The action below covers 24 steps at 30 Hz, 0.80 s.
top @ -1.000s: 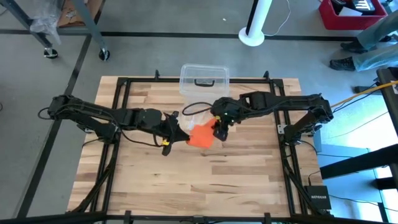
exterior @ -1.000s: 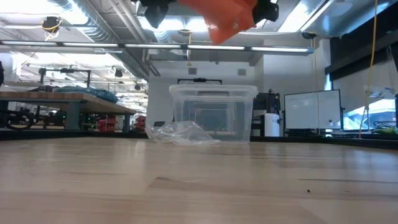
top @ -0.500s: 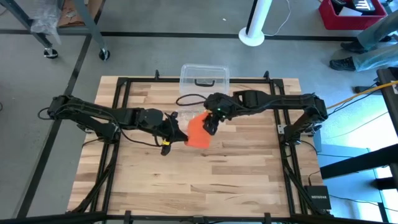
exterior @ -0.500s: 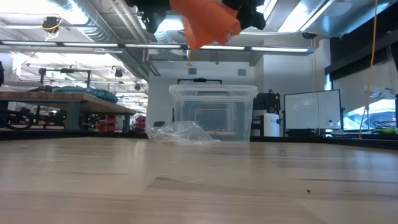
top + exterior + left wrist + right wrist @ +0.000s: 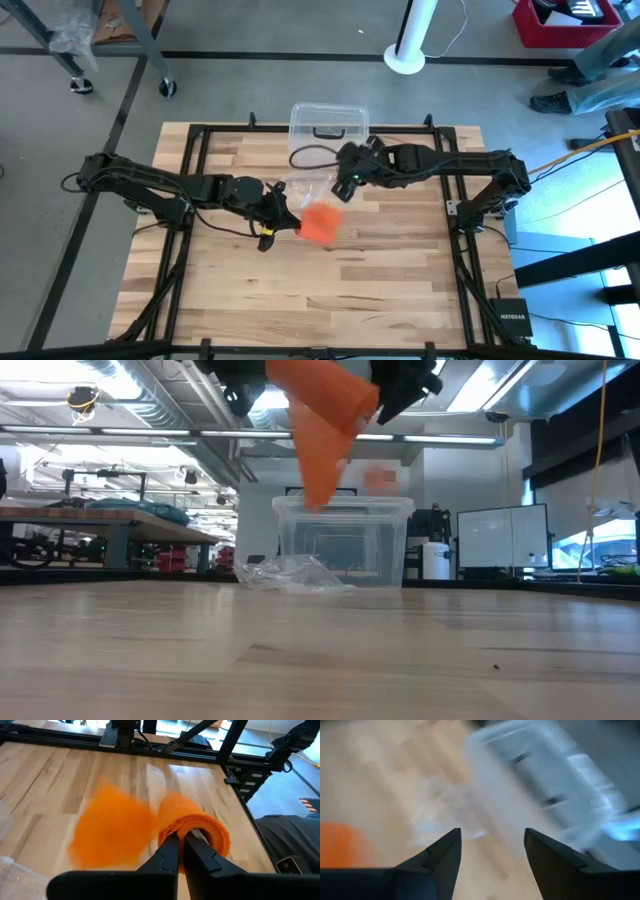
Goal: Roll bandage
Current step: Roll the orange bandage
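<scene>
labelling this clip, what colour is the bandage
Bright orange, plain; the bandage shows best in the left wrist view.

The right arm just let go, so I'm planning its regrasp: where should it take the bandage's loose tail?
Probably the lowest part of the hanging tail of the bandage, from the right arm's side. The left gripper already pinches the rolled end, and the tail hangs free; the right gripper is open.

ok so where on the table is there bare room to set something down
The near half of the table, below both arms, is bare wood. It is crowded mid-table: left gripper holds the bandage, with the plastic piece, clear box and right gripper behind.
</scene>
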### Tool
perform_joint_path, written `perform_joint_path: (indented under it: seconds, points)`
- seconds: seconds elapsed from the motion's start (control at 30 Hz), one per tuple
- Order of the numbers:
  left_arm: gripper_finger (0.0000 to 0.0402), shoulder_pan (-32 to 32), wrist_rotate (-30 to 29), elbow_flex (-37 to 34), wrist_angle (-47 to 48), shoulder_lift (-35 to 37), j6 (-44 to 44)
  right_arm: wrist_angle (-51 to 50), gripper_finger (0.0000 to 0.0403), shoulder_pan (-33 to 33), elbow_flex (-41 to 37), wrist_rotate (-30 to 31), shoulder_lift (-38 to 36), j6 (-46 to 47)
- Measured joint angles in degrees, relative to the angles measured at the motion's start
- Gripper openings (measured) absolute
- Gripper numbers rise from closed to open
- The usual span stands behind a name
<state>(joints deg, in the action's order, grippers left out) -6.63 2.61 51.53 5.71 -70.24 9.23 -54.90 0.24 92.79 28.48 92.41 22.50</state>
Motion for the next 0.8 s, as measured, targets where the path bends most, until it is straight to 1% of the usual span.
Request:
perform_joint_path:
  seconds: [0.07, 0.1, 0.23, 0.3, 0.4, 0.47, 0.53, 0.63, 0.73, 0.8]
  points:
    - [0.0004, 0.0, 0.0, 0.0, 0.0, 0.0, 0.0, 0.7, 0.0220, 0.1, 0.0, -6.8, 0.1, -0.2]
    - [0.0004, 0.0, 0.0, 0.0, 0.0, 0.0, 0.0, 0.9, 0.0220, 0.2, 0.0, -8.5, 0.2, -0.3]
    - [0.0004, 0.1, 0.1, 0.0, -0.3, 0.0, 0.0, -0.3, 0.0220, 0.5, 0.0, -7.5, 0.1, 0.0]
    - [0.0004, 0.0, 1.1, 0.0, -0.3, 0.0, -0.4, -1.4, 0.0220, 1.0, 0.0, -7.5, -0.8, -0.3]
    - [0.0004, 0.0, 3.3, 0.0, -1.2, 0.0, -1.1, -5.5, 0.0220, 3.5, 0.0, -8.5, -2.9, -0.8]
    - [0.0004, -0.3, 4.9, 0.0, -2.6, 0.0, -2.0, -8.4, 0.0220, 6.4, 0.0, -8.1, -4.3, -1.1]
    - [0.0004, -0.8, 5.2, 0.0, -5.6, 0.0, -3.0, -10.0, 0.0220, 9.9, 0.0, -5.8, -5.5, -0.6]
    - [0.0004, -1.5, 5.3, 0.0, -12.4, 0.0, -4.6, -7.4, 0.0220, 17.1, -2.7, -0.5, -7.9, -0.5]
    - [0.0004, -2.9, 4.7, 0.0, -19.8, 0.0, -6.8, -2.3, 0.0220, 24.9, -8.2, 6.3, -10.3, -0.3]
    - [0.0004, -4.2, 2.0, 0.0, -24.0, 0.0, -9.0, 1.9, 0.0220, 30.3, -13.3, 11.8, -12.2, 0.2]
